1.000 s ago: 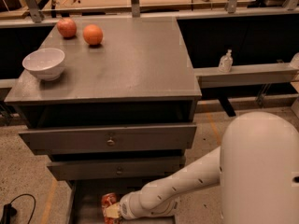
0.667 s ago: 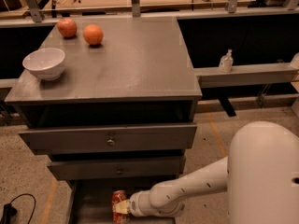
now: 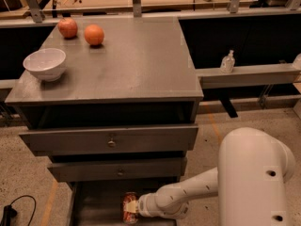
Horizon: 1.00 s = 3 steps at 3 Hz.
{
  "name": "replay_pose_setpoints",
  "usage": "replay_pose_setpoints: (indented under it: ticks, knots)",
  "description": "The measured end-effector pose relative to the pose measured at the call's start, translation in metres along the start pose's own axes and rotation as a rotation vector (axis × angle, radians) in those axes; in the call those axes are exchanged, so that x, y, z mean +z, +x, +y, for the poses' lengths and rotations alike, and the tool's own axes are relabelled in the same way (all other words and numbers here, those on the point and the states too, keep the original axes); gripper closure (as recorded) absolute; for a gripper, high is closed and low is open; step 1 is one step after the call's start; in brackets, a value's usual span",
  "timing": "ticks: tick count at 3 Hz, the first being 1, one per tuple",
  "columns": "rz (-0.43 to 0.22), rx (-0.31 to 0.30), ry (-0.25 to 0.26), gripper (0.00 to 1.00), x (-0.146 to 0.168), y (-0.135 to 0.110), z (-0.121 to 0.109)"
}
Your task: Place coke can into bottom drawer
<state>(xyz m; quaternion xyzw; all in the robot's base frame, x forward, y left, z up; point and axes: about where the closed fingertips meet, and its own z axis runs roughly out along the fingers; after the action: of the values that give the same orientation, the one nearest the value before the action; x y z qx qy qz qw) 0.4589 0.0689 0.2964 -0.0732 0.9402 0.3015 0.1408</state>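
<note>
The coke can (image 3: 130, 208), red with whitish markings, hangs low over the open bottom drawer (image 3: 96, 205), a dark grey tray pulled out at the foot of the cabinet. My gripper (image 3: 135, 206) reaches in from the right at the end of the white arm and is opening at the can's side. The can stands roughly upright near the middle of the drawer. Whether its base touches the drawer floor is hidden at the frame's lower edge.
Two knobbed drawers (image 3: 111, 141) sit shut above the open one. On the cabinet top stand a white bowl (image 3: 44, 63) and two round orange fruits (image 3: 67, 27) (image 3: 94, 34). A small bottle (image 3: 227, 61) stands on a ledge at right. A black cable (image 3: 9, 212) lies on the floor at left.
My gripper has carried the can to the right, from the drawer's left part toward its middle. The arm's elbow has shifted down and slightly left.
</note>
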Motion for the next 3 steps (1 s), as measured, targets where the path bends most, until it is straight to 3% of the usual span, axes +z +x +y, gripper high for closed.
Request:
replay_pose_setpoints:
  ticks: [2,3]
  knots:
    - [-0.039,0.063,0.081,0.37,0.025,-0.007,-0.031]
    - [-0.049,0.049,0.094,0.13,0.022,-0.010,-0.028]
